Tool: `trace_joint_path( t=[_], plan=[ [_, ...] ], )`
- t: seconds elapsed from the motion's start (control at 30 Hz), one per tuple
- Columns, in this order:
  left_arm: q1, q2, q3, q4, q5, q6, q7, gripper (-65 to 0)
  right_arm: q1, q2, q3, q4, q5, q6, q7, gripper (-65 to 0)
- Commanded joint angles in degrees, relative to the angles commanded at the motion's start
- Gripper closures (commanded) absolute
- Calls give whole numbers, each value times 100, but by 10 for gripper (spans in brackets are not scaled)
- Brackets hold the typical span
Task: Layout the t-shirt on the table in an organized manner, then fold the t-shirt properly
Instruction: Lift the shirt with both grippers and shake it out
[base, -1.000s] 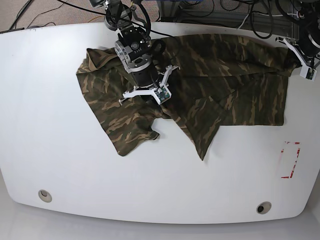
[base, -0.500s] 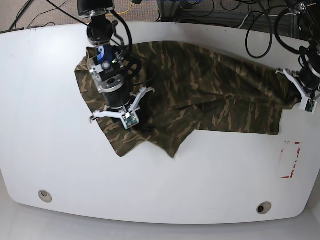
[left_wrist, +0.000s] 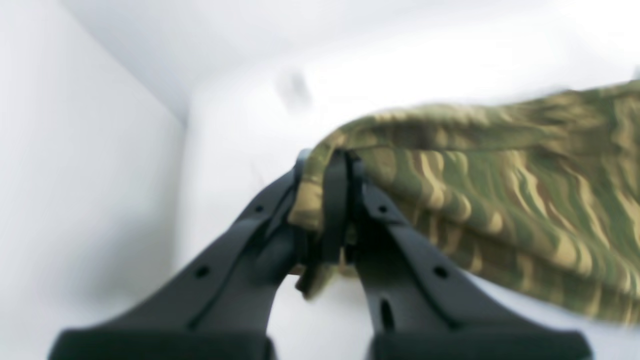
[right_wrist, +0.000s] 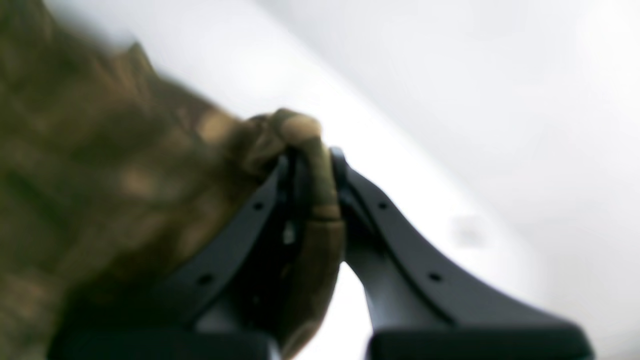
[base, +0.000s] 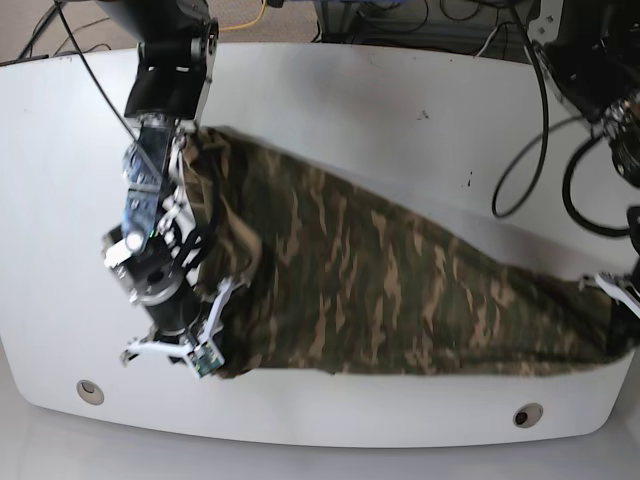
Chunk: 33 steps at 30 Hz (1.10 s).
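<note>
Half a second ago the t-shirt (base: 400, 300) lay on the far half of the table (base: 330, 110), bunched, with a loose flap hanging toward the near side. Now both arms have pulled it toward the near edge and apart, so it stretches as one long band from the near left to the near right corner. One second ago the right arm was over the middle of the cloth; it has since travelled to the left and near. I judge this as the spreading step of the layout: the cloth is under tension between two held points and is ready to be lowered flat. No fold has begun yet.

The right gripper (right_wrist: 310, 165) is clenched on a rolled edge of the t-shirt, which passes between its two black fingers (right_wrist: 370, 210) and hangs below them; the rest of the cloth goes away to the left in that view. In the base view this gripper (base: 190, 355) is at the near left, above the lower corner of the cloth.

The left gripper (left_wrist: 330, 175) is also clamped on a hem of the t-shirt, and the cloth runs out to the right of its fingers (left_wrist: 400, 235). In the base view this end of the t-shirt reaches the near right edge of the table.
</note>
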Motion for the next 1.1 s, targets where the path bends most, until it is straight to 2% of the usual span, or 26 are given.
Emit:
trace_joint_path(
  t=[0.13, 0.3, 0.53, 0.67, 0.83, 1.03, 1.1],
  plan=[
    [-1143, 0, 211, 0, 0, 237, 220, -14, 1275, 308, 0, -229, 35, 0, -519, -6],
    [-2171, 9, 607, -18, 0, 466, 246, -14, 2470, 510, 0, -563, 18, 0, -897, -6],
    [-2655, 26, 941, -26, -9, 501, 246, -15, 3051, 624, 0, -510, 9, 0, -1468, -6],
    [-2585, 35, 1029, -26, -18, 492, 255, -15, 2910, 756, 35, -79, 44, 0, -1846, -5],
    [-2022, 35, 1029, -9, -26, 484, 255, -15, 2119, 818, 79, 826, 53, 0, -2286, -5],
    [-1152, 35, 932, 53, -35, 448, 255, -13, 598, 677, 519, 1459, 44, 0, -2541, -3],
    [-791, 44, 756, 114, -35, 290, 255, -13, 70, 545, 826, 1451, 44, 0, -2532, -3]
  ],
)
